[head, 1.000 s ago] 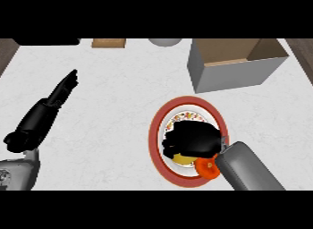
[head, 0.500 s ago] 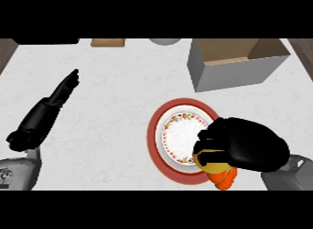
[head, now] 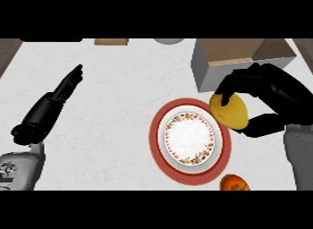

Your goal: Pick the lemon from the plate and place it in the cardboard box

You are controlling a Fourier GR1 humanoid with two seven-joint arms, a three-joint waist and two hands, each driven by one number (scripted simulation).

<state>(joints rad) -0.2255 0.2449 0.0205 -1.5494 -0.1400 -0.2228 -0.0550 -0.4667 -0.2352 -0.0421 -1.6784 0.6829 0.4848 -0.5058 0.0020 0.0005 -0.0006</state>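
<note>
My right hand point(head: 278, 100) is curled round a yellow lemon point(head: 230, 112), holding it in the air above the right rim of the plate. The red-rimmed plate point(head: 191, 136) with a white, flower-patterned centre lies bare on the counter below. An open cardboard box point(head: 242, 60) with grey sides stands just beyond the lemon at the back right. My left hand point(head: 53, 98) rests open at the left, fingers straight and pointing away.
An orange fruit point(head: 234, 182) lies on the counter near the plate's lower right edge. A small brown block point(head: 112, 41) and a grey round object point(head: 167, 40) sit along the back edge. Dark wood shows past the counter's left side.
My right hand has lifted off the plate with the lemon and moved up and back towards the box. The plate's centre is now uncovered. The left hand has not moved.
</note>
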